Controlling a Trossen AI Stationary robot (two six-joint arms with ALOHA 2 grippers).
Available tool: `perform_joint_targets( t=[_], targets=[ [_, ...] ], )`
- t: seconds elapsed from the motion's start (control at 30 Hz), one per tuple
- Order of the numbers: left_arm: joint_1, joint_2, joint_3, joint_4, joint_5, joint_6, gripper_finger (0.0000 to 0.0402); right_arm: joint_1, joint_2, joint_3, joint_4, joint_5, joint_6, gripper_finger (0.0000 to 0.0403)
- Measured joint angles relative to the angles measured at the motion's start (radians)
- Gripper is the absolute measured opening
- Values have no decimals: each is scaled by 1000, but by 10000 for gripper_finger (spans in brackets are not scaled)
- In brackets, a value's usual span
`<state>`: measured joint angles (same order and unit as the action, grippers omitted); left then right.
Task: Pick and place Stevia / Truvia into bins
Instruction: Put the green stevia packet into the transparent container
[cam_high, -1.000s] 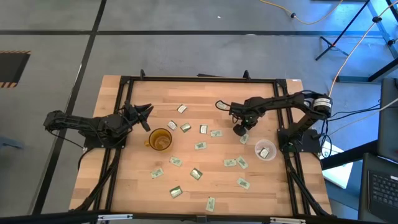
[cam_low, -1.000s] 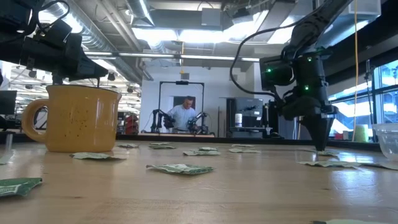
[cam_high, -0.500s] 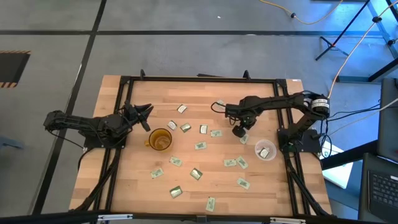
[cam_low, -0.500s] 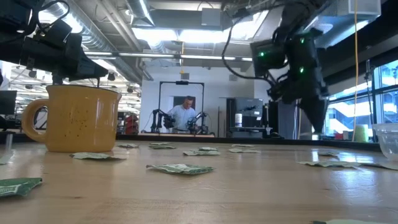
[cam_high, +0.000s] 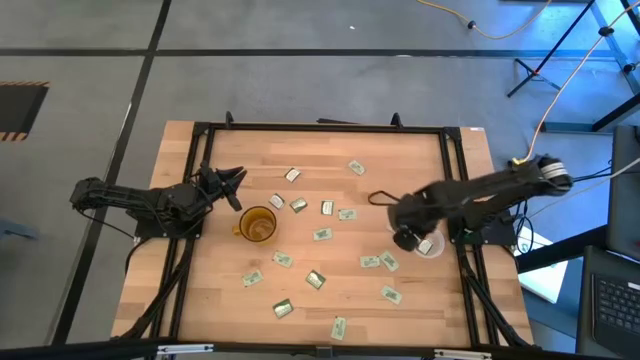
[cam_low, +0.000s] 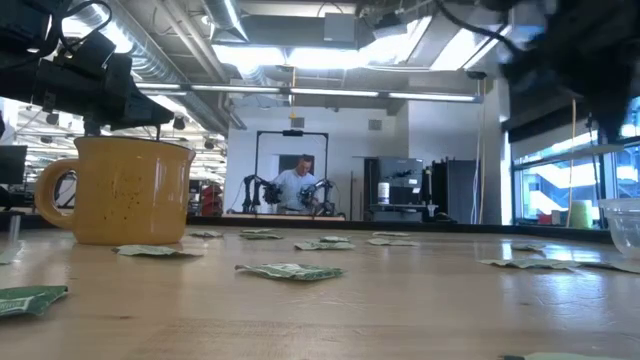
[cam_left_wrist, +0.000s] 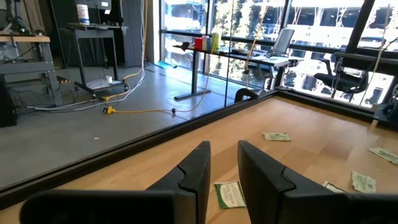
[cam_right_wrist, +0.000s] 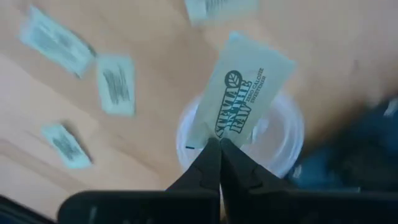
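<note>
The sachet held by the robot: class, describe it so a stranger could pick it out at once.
Start at the wooden table and find the clear cup near its right edge. The right tool hangs over it, shut on one sachet. Unlike the other sachets lying flat, this one is lifted, pinched by one end.

So the right gripper (cam_high: 405, 238) is way over from where it was a second ago. Back then it was tip-down on the tabletop by the sachets near the middle, toward the right edge, then half a second back it was lifted. Now it's swung out toward the right edge and sits above the clear cup (cam_high: 428, 242), pinching a Stevia sachet (cam_right_wrist: 239, 109) over the cup's mouth. The whole right arm has folded closer to that edge too. In the low view it has slid off to the right side, just a dark blur there now.
</note>
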<state>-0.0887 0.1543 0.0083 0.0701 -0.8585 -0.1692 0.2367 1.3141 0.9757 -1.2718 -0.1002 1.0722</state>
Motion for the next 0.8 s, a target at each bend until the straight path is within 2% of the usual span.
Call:
perform_joint_targets(
  t=[0.17, 0.27, 0.43, 0.67, 0.8],
  targets=[
    [0, 0, 0, 0, 0, 0, 75, 129, -38, -104, 33, -50, 207, 0],
    [0, 0, 0, 0, 0, 0, 75, 176, -51, -162, 123, -54, 271, 0],
    [0, 0, 0, 0, -1, 0, 75, 194, -54, -249, 242, -51, 283, 0],
    [0, 0, 0, 0, -1, 0, 75, 194, -54, -301, 250, -48, 283, 1],
    [0, 0, 0, 0, -3, 0, 75, 194, -54, -301, 248, -18, 280, 17]
  ],
)
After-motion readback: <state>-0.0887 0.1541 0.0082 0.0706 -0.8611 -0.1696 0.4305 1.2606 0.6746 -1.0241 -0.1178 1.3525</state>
